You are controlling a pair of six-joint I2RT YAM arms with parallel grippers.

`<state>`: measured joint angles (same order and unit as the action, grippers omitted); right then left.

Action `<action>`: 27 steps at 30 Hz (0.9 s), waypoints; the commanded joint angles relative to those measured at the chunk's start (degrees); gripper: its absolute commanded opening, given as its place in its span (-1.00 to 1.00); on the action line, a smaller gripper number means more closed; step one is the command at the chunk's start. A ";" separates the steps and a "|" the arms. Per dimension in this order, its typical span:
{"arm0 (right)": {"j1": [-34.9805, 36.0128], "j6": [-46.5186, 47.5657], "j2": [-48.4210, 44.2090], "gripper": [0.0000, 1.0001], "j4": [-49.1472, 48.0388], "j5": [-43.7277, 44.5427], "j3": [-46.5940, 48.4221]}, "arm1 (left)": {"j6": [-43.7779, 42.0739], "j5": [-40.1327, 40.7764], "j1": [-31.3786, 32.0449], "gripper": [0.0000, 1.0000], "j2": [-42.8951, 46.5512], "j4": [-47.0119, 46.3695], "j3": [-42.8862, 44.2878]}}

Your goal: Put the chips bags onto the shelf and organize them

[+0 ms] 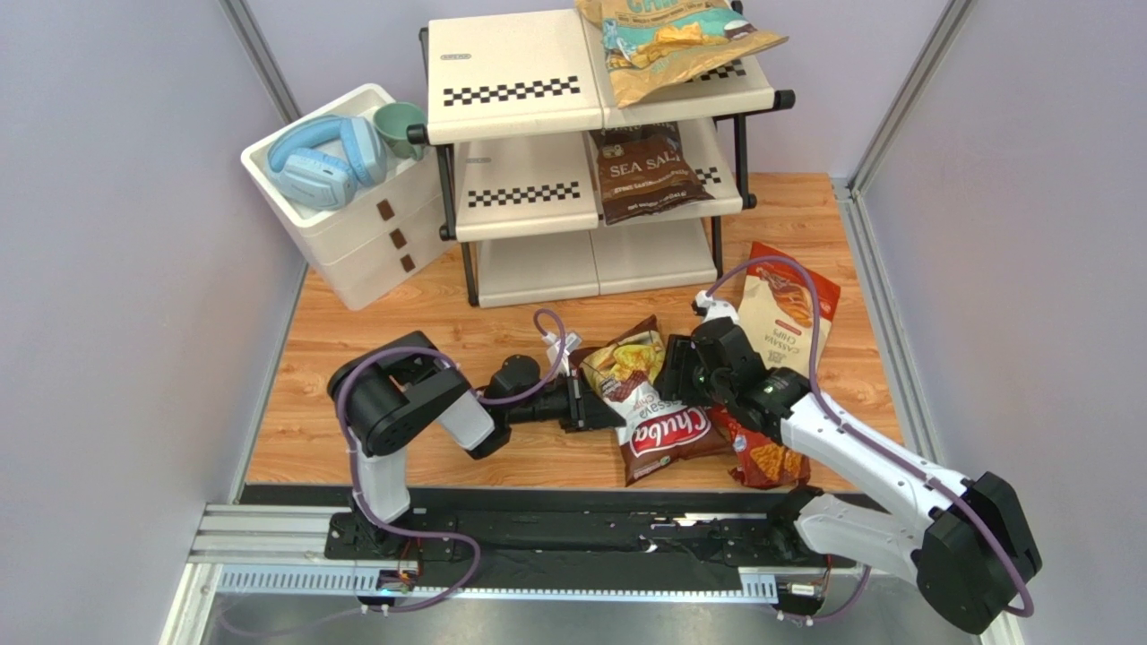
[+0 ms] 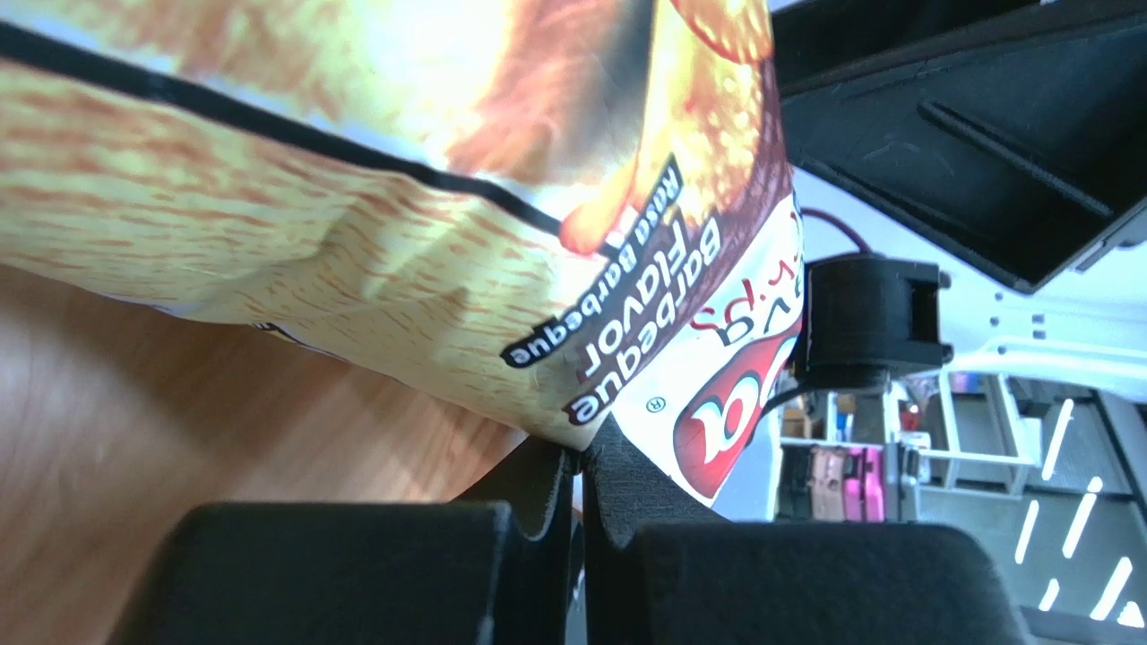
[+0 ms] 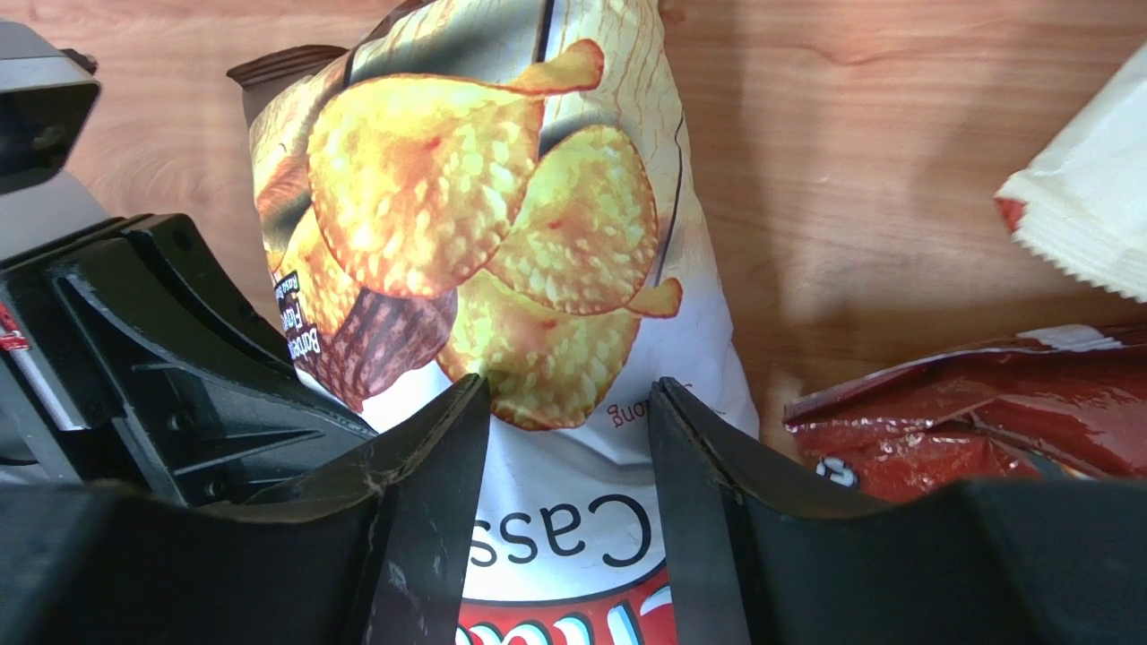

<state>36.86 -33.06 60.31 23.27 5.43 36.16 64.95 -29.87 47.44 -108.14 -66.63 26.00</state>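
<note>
Two pincers meet at the Chuba bag (image 1: 667,433), lying on the desk (image 1: 794,229) with long axis far-to-near: left pincer (image 1: 599,401) clenched on its left edge, right pincer (image 1: 676,372) released over its right side.

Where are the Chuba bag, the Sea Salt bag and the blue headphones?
Chuba bag (image 1: 669,433): top view, its red logo.
Sea Salt bag (image 1: 646,172): top view, its dark front.
Blue headphones (image 1: 321,179): top view, the near ear cup.

The right arm (image 1: 835,437) covers much of the red Doritos bag (image 1: 768,466); the tan-and-teal bag (image 1: 673,40) is cropped.
</note>
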 commanded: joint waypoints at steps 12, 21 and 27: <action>1.11 -0.60 -7.92 0.12 5.46 -3.15 3.03 | -6.05 20.70 0.72 -1.00 25.24 17.03 -8.51; 1.11 -7.36 -18.82 0.15 12.42 -8.32 4.20 | -9.40 36.71 0.72 -1.00 47.13 45.88 -9.56; 1.81 -13.69 -21.91 0.19 5.04 -12.02 -3.02 | -10.19 36.91 0.72 -1.00 49.69 49.84 -8.78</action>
<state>37.89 -41.36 37.71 32.05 -2.98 36.80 56.62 4.67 48.03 -58.63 -21.58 16.51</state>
